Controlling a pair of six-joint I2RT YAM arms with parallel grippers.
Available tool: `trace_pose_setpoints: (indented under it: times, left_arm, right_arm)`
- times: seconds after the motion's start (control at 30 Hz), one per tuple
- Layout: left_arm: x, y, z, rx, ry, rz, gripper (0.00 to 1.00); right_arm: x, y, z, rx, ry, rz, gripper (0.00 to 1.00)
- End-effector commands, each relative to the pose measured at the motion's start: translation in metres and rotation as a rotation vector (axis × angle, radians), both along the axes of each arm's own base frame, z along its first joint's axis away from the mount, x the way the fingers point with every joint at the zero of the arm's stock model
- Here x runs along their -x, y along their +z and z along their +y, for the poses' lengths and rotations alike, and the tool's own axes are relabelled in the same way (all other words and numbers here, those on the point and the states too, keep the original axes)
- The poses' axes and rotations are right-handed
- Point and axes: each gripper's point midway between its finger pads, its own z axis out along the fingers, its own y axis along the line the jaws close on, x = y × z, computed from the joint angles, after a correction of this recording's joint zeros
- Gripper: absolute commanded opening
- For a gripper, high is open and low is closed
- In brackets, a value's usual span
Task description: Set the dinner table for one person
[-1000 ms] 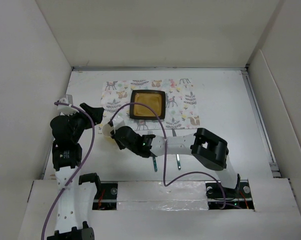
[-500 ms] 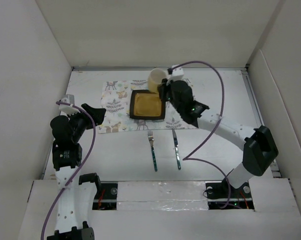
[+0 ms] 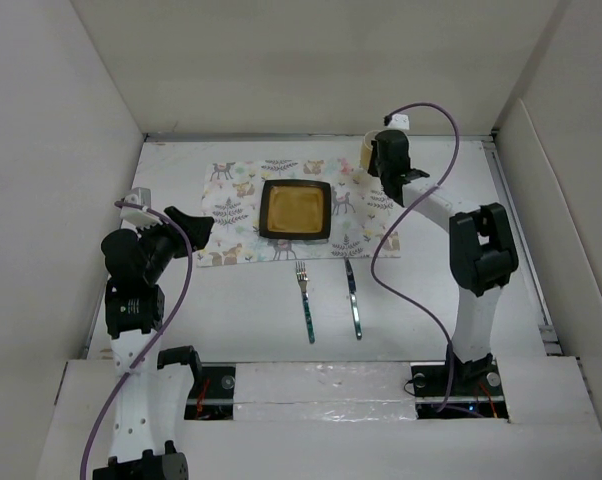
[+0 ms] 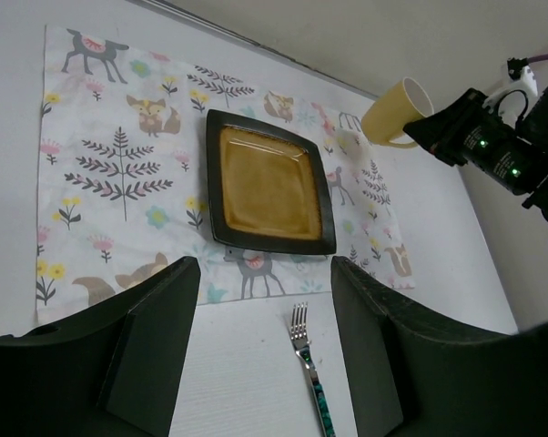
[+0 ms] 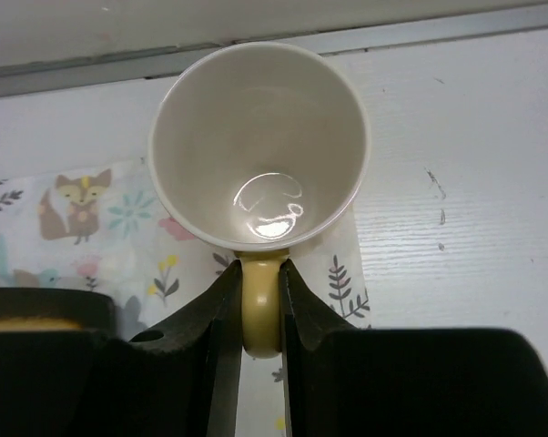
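My right gripper (image 5: pixel 258 300) is shut on the handle of a pale yellow mug (image 5: pixel 258 146) and holds it over the far right corner of the deer-print mat (image 3: pixel 231 200); the mug also shows in the top view (image 3: pixel 367 152) and the left wrist view (image 4: pixel 394 111). A dark square plate (image 3: pixel 296 209) with a mustard centre sits on the mat. A fork (image 3: pixel 305 297) and a knife (image 3: pixel 353 295) lie on the white dinner table (image 3: pixel 451 300) just in front of the mat. My left gripper (image 4: pixel 265 350) is open and empty, hovering at the mat's left edge.
White wall panels enclose the table on the left, back and right. A purple cable loops from the right arm above the table's right half. The arm bases stand at the near edge.
My right arm has swung with the mug from the left of the mat across the plate to the far right corner of the mat. The left arm has stayed put.
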Motion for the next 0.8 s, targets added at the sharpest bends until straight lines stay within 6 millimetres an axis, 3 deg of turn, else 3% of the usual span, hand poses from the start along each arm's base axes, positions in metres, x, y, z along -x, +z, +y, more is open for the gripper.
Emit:
trace_pose_setpoints:
  times: [0.0,0.1,0.3,0.57,0.63,0.7,0.77]
  left_arm:
    - [-0.002,0.012,0.0,-0.015,-0.011,-0.052,0.56]
    - [-0.002,0.009,-0.002,-0.01,-0.022,-0.046,0.56]
    - [-0.002,0.009,-0.002,-0.011,-0.02,-0.048,0.56]
    - [-0.002,0.013,0.0,-0.016,-0.007,-0.059,0.56]
    - [-0.002,0.011,-0.001,-0.014,-0.013,-0.051,0.56]
    - [-0.001,0.011,-0.002,-0.011,-0.017,-0.056,0.56]
    - [-0.001,0.013,0.0,-0.014,-0.009,-0.062,0.56]
  right_arm:
    - [-0.028,0.069,-0.001,-0.065,-0.01,-0.184,0.0]
    - [-0.036,0.057,-0.011,-0.067,-0.03,-0.178,0.0]
    - [-0.046,0.039,-0.005,-0.071,-0.017,-0.149,0.0]
    - [-0.039,0.015,0.007,-0.047,-0.015,-0.096,0.0]
    - [-0.036,0.011,0.001,-0.035,-0.041,-0.091,0.0]
    - [-0.031,0.01,0.005,-0.029,-0.038,-0.089,0.05]
    - [-0.028,0.012,0.001,-0.022,-0.049,-0.089,0.19]
